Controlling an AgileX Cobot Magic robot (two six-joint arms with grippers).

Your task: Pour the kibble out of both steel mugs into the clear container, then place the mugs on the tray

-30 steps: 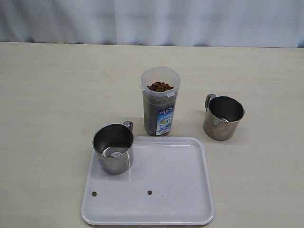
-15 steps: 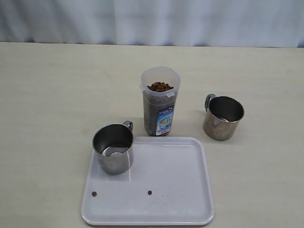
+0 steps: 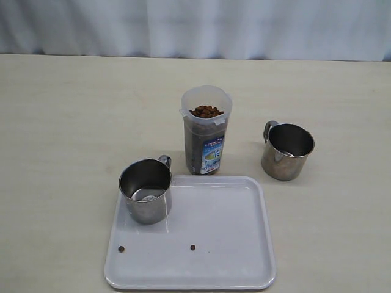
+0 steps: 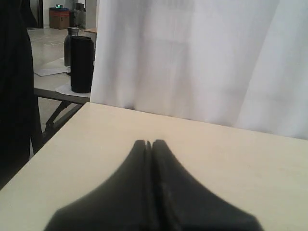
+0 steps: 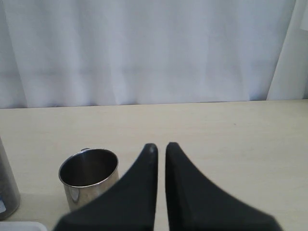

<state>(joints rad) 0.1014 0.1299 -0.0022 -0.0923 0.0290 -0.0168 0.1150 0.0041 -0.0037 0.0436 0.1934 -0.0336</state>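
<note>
My left gripper point(image 4: 149, 143): pressed closed, gripping nothing. Left mug point(image 3: 145, 190) stands on the tray point(image 3: 226, 244), two loose pellets point(image 3: 121, 249) nearby. Container point(image 3: 206, 146), holding kibble point(image 3: 206, 112), is just behind the tray. Right mug point(image 3: 287, 151) sits on the table point(image 3: 61, 122). My right gripper point(image 5: 158, 147): closed, empty.

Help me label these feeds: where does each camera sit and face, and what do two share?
Exterior view: raised, looking down at tray, clear container, on-tray mug and off-tray mug; no robot parts.
Left wrist view: low over the table, facing the curtain; shut left gripper.
Right wrist view: low, facing the curtain; shut right gripper.
Shared: the off-tray mug, exterior and right wrist views.
</note>
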